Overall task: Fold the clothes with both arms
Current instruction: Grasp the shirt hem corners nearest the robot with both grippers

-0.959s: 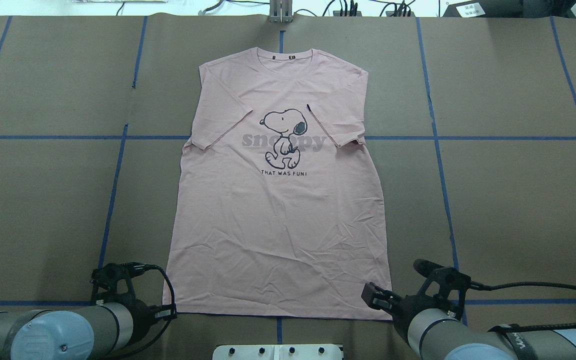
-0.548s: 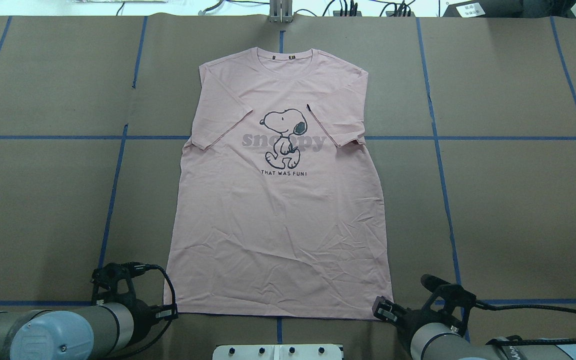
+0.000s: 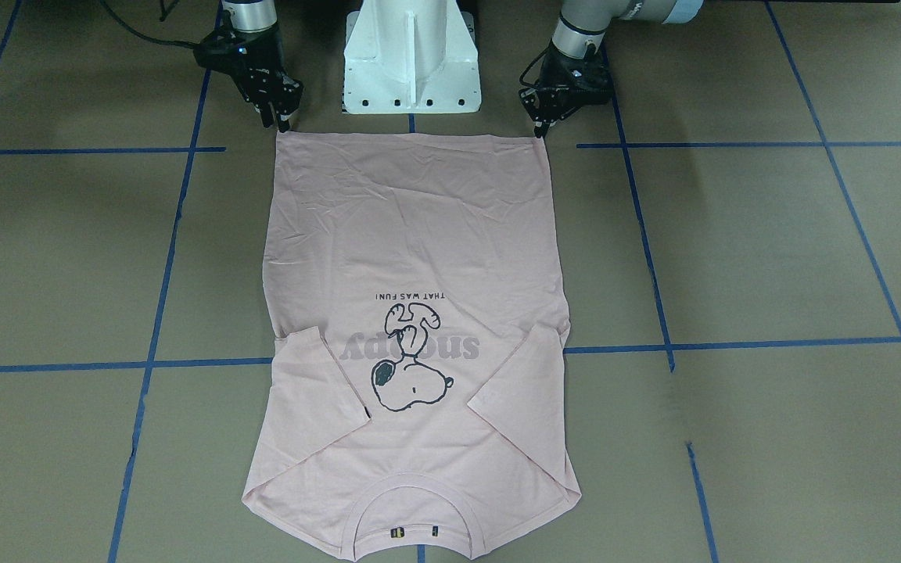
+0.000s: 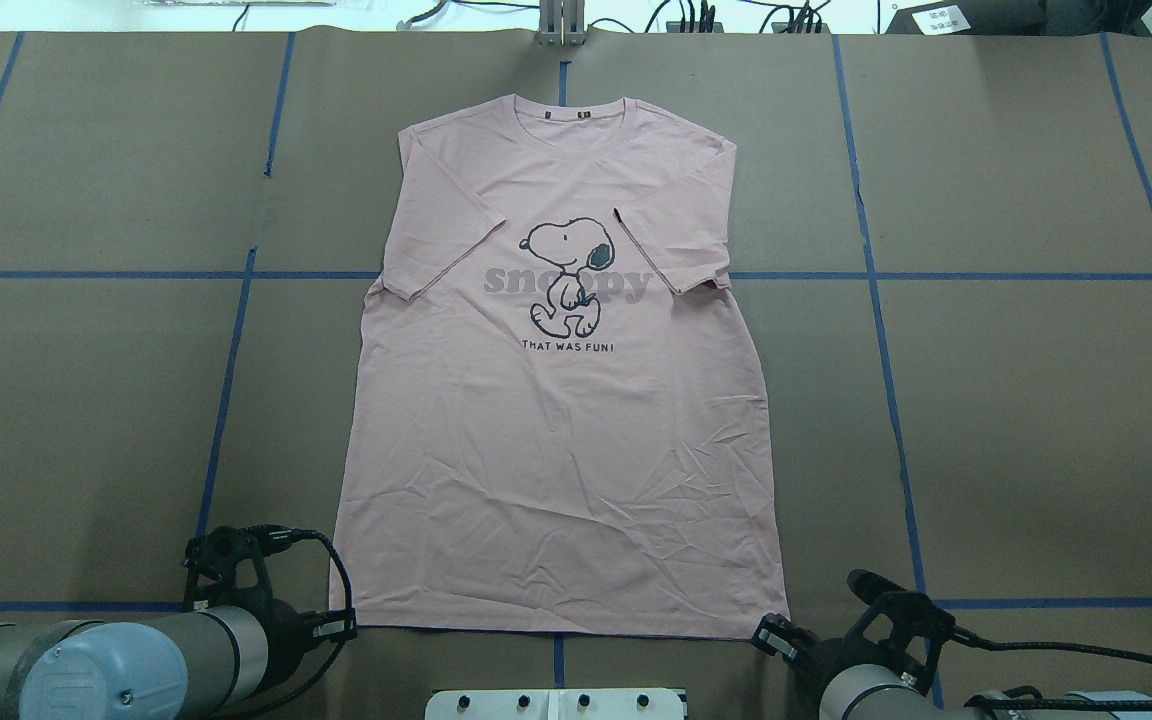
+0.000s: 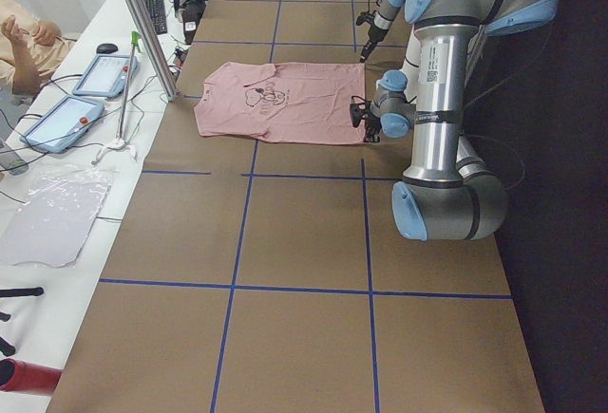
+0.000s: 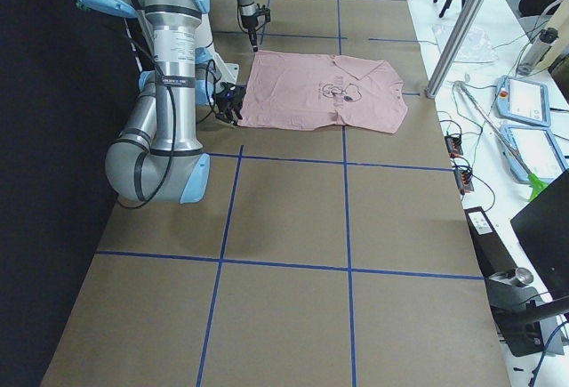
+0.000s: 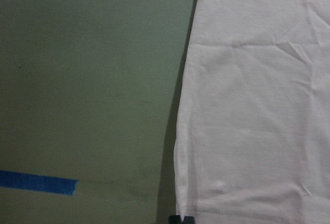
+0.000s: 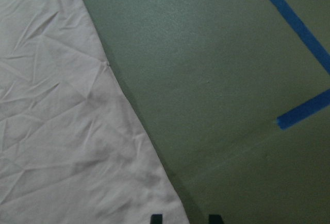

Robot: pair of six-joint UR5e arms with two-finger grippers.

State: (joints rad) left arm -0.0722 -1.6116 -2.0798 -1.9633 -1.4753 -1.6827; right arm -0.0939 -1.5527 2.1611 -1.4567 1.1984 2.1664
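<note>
The pale pink T-shirt (image 4: 556,450) lies flat and front up on the brown table, collar far from me, both sleeves folded in over the chest. It also shows in the front-facing view (image 3: 411,234). My left gripper (image 4: 341,628) sits at the hem's near left corner. In the left wrist view (image 7: 183,219) its tips are pressed together on that corner. My right gripper (image 4: 768,634) is at the hem's near right corner. In the right wrist view (image 8: 185,218) its tips stand apart on either side of the corner, open.
The white pedestal (image 3: 411,55) stands between the two arms, just behind the hem. Blue tape lines (image 4: 226,380) cross the brown paper. A metal post (image 5: 142,24), tablets (image 5: 100,76) and a person (image 5: 28,43) are at the table's far side.
My right gripper has drawn back toward me and outward, from over the shirt's hem area to its near right corner. The left gripper and the shirt have not moved.
</note>
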